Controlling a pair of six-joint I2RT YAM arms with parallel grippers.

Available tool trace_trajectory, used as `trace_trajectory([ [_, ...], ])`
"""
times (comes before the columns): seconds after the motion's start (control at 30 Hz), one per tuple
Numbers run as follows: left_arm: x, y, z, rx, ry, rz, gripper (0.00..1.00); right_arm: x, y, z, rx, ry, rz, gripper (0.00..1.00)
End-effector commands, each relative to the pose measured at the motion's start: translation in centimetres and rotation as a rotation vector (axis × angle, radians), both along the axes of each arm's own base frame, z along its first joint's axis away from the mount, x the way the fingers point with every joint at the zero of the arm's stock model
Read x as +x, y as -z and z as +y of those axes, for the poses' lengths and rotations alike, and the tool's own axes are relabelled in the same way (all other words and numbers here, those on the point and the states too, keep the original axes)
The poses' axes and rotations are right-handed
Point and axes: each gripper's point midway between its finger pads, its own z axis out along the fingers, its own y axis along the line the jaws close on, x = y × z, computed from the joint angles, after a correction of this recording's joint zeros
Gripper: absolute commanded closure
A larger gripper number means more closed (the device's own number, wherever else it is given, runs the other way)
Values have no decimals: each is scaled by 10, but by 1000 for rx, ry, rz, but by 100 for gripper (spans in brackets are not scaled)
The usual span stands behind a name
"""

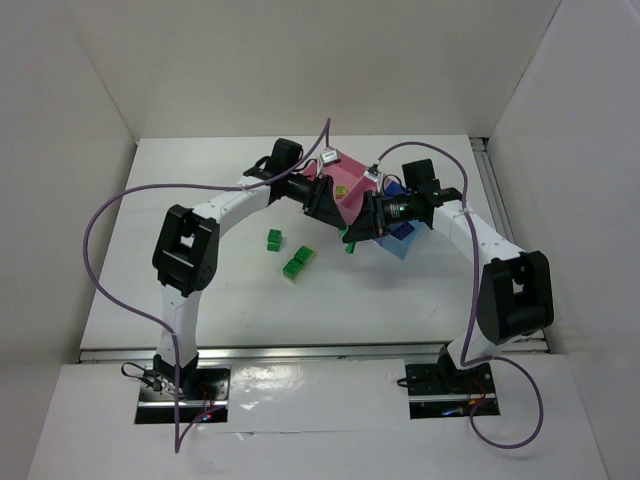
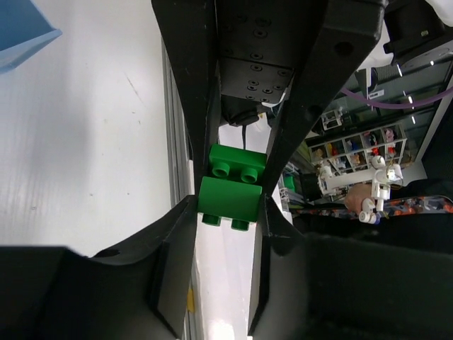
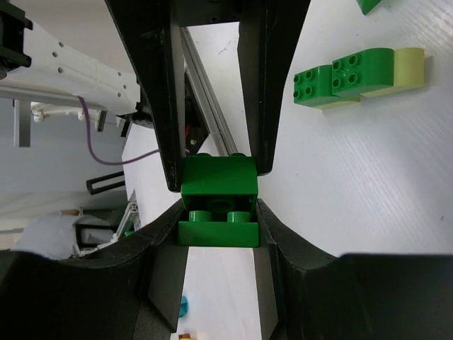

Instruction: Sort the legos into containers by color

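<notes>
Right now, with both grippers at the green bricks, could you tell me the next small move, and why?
Probably ease the arms apart to split the green bricks. The left gripper clamps one and the right gripper the other, with the two joined, so a straight pull looks likeliest, though a handover is possible.

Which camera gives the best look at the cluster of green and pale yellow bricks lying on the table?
The right wrist view. The green and pale yellow bricks are close up there, with individual studs and the colour split easy to see. The top external view shows them whole but small, studs barely visible. The left wrist view does not show them.
</notes>
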Motion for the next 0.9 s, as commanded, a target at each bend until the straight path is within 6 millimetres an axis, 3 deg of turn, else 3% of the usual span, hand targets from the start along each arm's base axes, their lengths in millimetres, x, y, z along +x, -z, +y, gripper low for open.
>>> trace_trajectory([
  [0.0,-4,-15,-2,-68,54,-68,62,9,-13,4,19,-12,-68,86],
  [0.23,-4,-13,-2,-54,46,-53,100,10,-13,3,12,-3,-61,86],
  [0.6,26,3,12,38,-97,-61,100,10,-15,2,-8,2,-58,80],
  [0.87,62,15,40,115,-249,-55,100,29,14,-13,-162,125,-11,77],
])
